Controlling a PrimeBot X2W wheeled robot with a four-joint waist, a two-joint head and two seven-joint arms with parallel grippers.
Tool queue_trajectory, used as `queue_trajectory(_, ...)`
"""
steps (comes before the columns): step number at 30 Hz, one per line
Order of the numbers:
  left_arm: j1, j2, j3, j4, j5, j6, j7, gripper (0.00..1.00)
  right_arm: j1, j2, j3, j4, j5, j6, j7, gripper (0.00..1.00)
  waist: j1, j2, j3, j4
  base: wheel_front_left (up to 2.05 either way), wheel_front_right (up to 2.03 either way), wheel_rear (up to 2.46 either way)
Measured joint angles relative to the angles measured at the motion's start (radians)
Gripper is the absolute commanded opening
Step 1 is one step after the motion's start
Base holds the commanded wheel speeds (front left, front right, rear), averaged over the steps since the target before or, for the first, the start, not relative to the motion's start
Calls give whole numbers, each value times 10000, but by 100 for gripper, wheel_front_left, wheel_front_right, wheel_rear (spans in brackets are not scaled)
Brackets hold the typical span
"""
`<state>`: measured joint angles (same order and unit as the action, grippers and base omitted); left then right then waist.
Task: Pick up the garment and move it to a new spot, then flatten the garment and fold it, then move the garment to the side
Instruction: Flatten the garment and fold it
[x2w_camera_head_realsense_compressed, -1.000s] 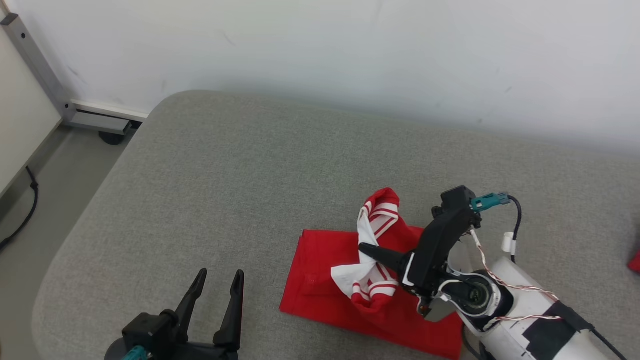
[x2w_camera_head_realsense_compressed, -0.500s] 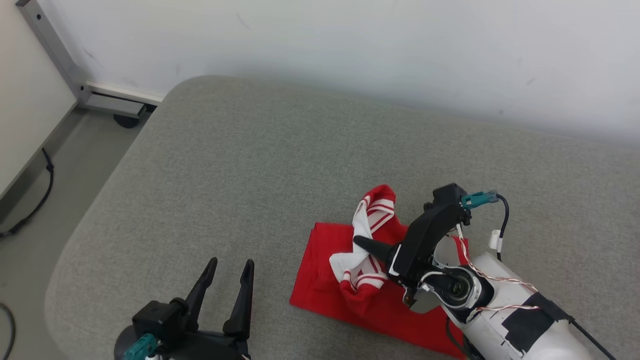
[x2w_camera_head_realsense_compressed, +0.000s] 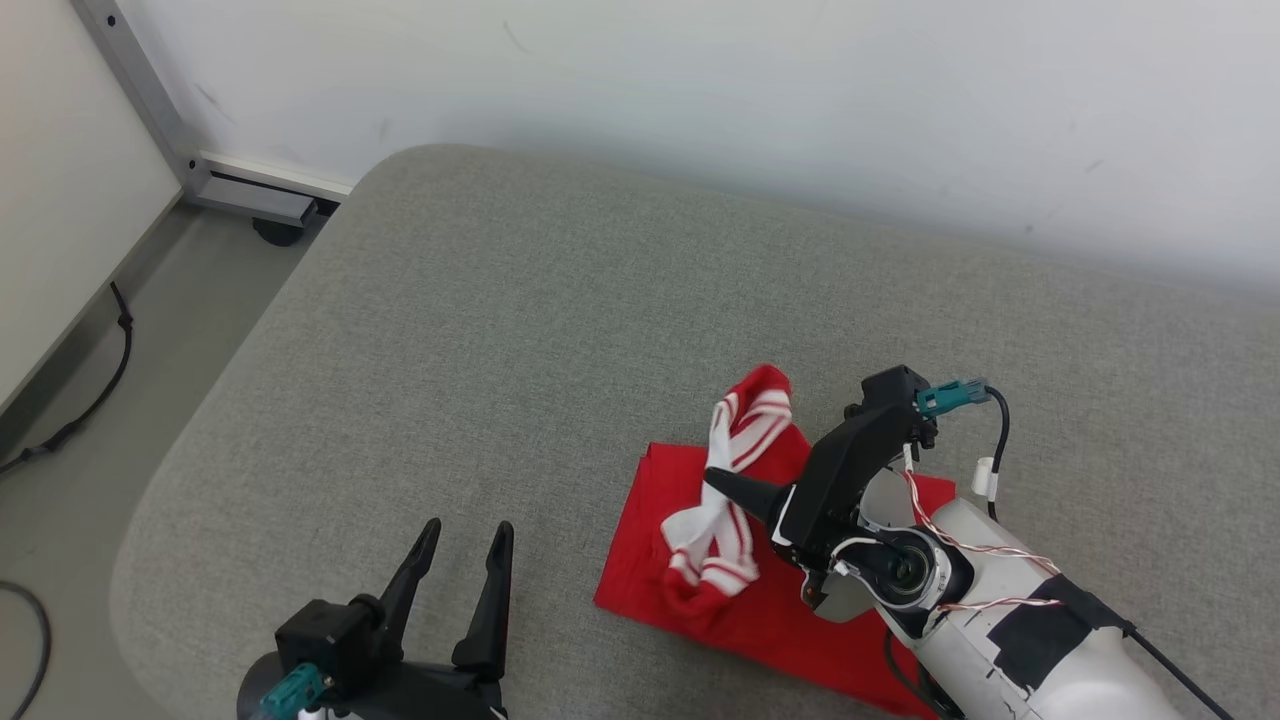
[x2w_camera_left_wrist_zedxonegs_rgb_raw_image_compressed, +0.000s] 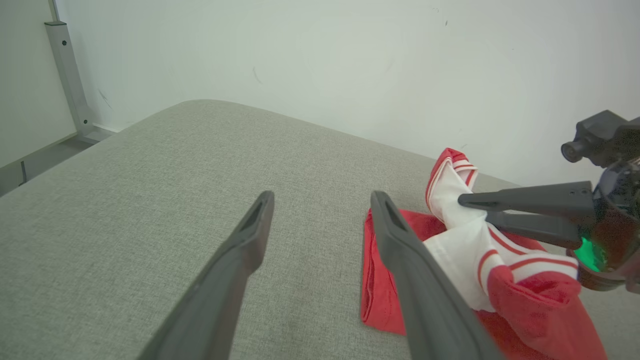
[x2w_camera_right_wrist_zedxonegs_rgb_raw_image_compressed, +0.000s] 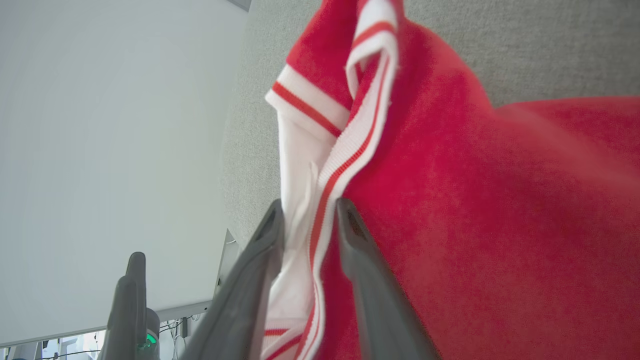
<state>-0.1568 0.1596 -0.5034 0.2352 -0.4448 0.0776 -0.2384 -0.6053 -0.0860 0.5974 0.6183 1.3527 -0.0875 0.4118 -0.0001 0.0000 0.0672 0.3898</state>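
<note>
our right gripper (x2w_camera_right_wrist_zedxonegs_rgb_raw_image_compressed: 310, 204) has its jaws narrowly apart around the striped trim (x2w_camera_head_realsense_compressed: 735, 450) of the red garment (x2w_camera_head_realsense_compressed: 640, 560), lifted off the rest; we cannot tell if they truly pinch it. the garment lies mostly flat on the grey cushion (x2w_camera_head_realsense_compressed: 500, 350), near its front edge, while our left gripper (x2w_camera_head_realsense_compressed: 468, 527) waits wide and empty beside it. we judge this mid-fold, so next the trim must be laid down smooth.
</note>
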Motion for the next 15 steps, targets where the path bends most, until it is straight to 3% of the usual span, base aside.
queue_trajectory(9,35,23,79,104,0,4,-12,100,-4,-113,-221,198,-13,399,-364,100,0,0,-165,-202,0,0,0)
queue_trajectory(15,196,234,130,44,79,15,-15,100,225,-1436,102,-151,-1317,554,-1231,100,0,0,-373,-515,0,0,0)
